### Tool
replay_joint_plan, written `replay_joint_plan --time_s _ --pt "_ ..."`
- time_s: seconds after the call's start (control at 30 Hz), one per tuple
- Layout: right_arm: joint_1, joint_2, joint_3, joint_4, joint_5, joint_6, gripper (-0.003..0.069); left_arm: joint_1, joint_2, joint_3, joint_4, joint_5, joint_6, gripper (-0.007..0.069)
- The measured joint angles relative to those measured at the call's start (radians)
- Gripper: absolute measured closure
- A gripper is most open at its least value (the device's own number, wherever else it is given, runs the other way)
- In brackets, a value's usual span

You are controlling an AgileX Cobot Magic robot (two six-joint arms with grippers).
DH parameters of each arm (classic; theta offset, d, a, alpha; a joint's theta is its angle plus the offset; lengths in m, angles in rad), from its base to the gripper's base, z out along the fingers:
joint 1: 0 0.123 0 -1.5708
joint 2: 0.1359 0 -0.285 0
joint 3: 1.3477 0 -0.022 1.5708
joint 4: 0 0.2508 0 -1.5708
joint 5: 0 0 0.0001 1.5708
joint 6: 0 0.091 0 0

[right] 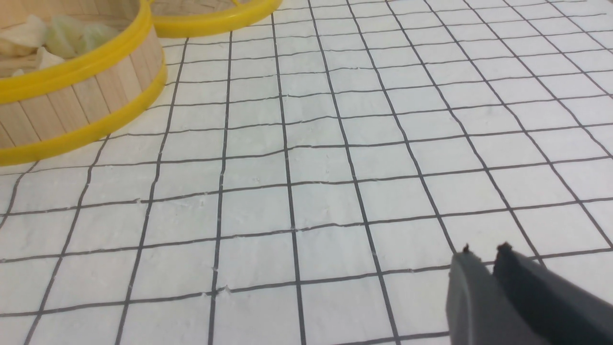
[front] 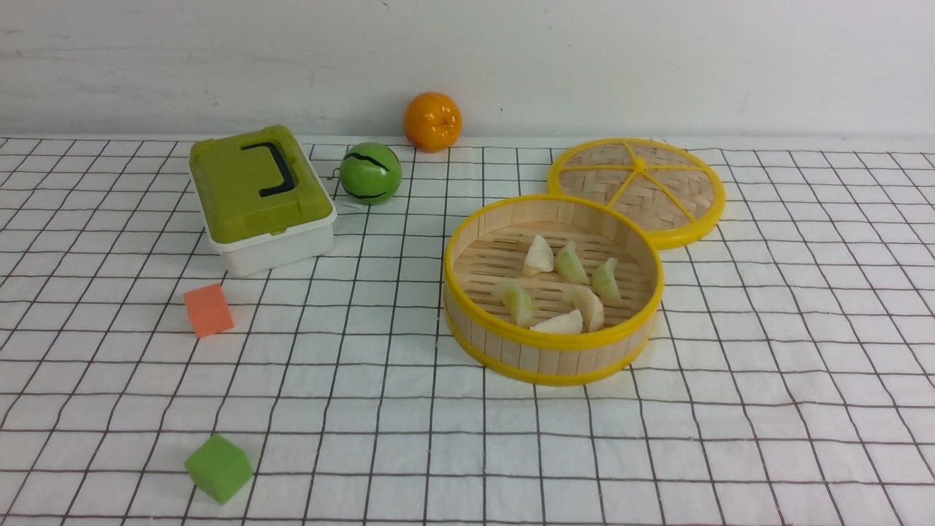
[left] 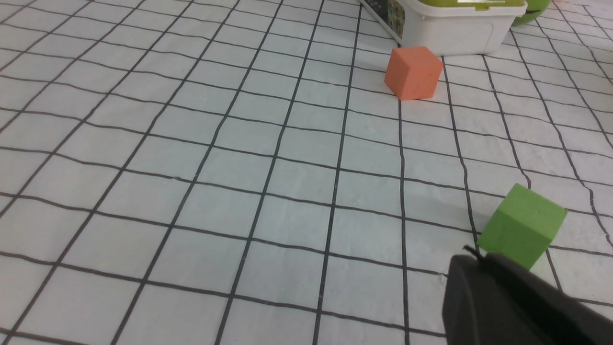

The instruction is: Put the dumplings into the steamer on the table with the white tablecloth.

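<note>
Dumplings, six in number, cream-white and pale green, are seen lying on the slatted floor of the steamer, which stands on the white tablecloth covering the table. Just behind the steamer, a flat woven lid is laid, touching its rim. Further left, a green-lidded box, a green ball, an orange fruit, an orange cube and a green cube are spread about. The left gripper is seen fully closed and empty, held above the table. The right gripper is held nearly closed, a narrow gap showing between its jaws, nothing being gripped.
</note>
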Motion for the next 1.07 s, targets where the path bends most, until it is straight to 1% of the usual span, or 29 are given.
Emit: replay_joint_plan --time_s 1.07 --pt "0.0 0.0 0.0 0.0 0.0 0.0 0.0555 0.0 0.0 0.0 0.0 0.0 -0.002 0.0621"
